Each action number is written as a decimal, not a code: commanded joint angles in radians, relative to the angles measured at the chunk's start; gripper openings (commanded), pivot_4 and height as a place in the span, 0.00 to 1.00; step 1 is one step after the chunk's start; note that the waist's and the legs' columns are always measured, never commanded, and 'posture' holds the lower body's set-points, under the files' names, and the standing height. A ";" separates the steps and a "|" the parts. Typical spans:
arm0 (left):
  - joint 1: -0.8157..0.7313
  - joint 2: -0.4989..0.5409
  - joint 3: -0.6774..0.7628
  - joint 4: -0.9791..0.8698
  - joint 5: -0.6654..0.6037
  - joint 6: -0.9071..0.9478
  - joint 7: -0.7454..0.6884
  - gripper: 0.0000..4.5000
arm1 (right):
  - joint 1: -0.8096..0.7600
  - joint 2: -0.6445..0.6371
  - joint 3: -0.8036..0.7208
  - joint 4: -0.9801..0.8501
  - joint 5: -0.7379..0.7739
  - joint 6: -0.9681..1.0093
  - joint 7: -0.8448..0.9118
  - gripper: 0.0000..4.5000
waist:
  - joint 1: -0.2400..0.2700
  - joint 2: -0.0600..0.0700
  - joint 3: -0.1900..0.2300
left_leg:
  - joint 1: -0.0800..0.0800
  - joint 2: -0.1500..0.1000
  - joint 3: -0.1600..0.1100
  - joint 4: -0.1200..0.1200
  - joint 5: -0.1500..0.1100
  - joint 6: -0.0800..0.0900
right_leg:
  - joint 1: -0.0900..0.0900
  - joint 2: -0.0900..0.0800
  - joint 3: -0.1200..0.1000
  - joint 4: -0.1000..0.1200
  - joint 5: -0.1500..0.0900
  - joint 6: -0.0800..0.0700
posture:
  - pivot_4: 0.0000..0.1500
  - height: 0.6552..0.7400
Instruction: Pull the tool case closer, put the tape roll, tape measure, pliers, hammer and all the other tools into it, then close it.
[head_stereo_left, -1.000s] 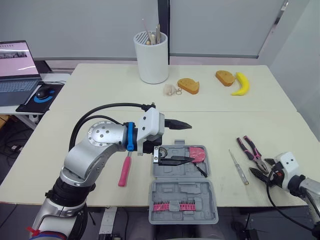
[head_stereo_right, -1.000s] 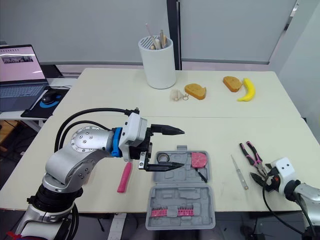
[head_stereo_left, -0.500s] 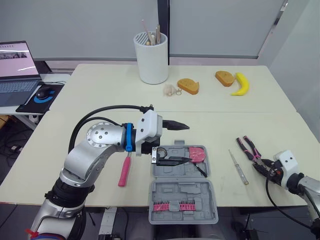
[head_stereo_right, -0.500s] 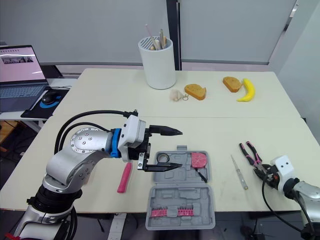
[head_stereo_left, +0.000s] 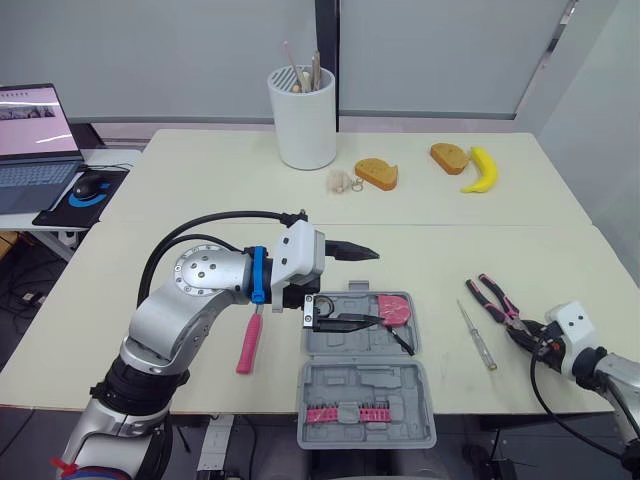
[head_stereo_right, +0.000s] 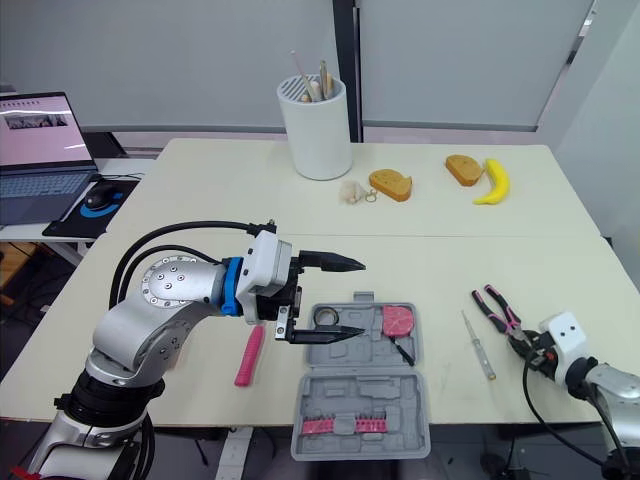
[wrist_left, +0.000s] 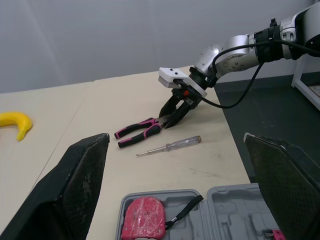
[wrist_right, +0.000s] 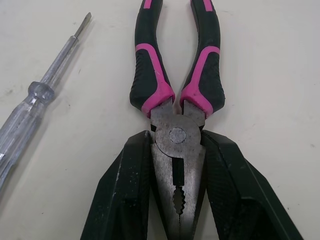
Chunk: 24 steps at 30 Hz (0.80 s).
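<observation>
The grey tool case (head_stereo_left: 365, 345) lies open near the table's front edge, with a pink tool (head_stereo_left: 397, 307) in its tray and pink bits (head_stereo_left: 350, 412) in the nearer half. My left gripper (head_stereo_left: 380, 287) hovers open over the case's far-left part, holding nothing. Left of the case a pink-handled tool (head_stereo_left: 248, 340) lies on the table. To the right lie a clear screwdriver (head_stereo_left: 477, 333) and pink-and-black pliers (wrist_right: 175, 95). My right gripper (wrist_right: 177, 142) is shut on the pliers' metal head, one finger on each side, low on the table at the front right (head_stereo_left: 525, 338).
At the back stand a white holder with sticks (head_stereo_left: 302, 115), two bread pieces (head_stereo_left: 377, 172) (head_stereo_left: 451, 156), a banana (head_stereo_left: 482, 168) and a small white object (head_stereo_left: 340, 180). A laptop (head_stereo_left: 30, 140) sits on a side desk to the left. The table edge runs close behind my right gripper.
My right gripper has closed from open onto the pliers' head, and the pliers have shifted slightly to the left. The left arm has hardly moved.
</observation>
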 joint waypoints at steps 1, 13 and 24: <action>0.012 -0.015 0.027 0.004 -0.009 -0.030 0.013 1.00 | 0.014 -0.038 -0.012 -0.057 0.006 -0.010 0.012 0.28 | 0.000 0.000 0.000 | 0.000 0.000 0.000 0.000 0.000 0.000 | 0.000 0.000 0.000 0.000 0.000 0.000 | 1.00 1.00; 0.200 0.149 0.239 0.026 -0.141 -0.041 -0.106 1.00 | -0.030 -0.239 0.048 -0.591 0.107 0.245 0.163 0.28 | -0.014 0.005 0.003 | -0.001 0.002 -0.001 0.000 0.000 0.000 | -0.001 0.000 -0.001 0.000 -0.001 0.000 | 1.00 1.00; 0.333 0.293 0.340 0.044 -0.132 -0.129 -0.258 1.00 | -0.410 -0.236 0.485 -0.873 0.055 0.594 0.257 0.28 | -0.007 0.003 0.007 | -0.007 0.001 -0.003 -0.001 0.000 0.000 | -0.009 -0.001 -0.002 0.000 -0.001 -0.002 | 1.00 1.00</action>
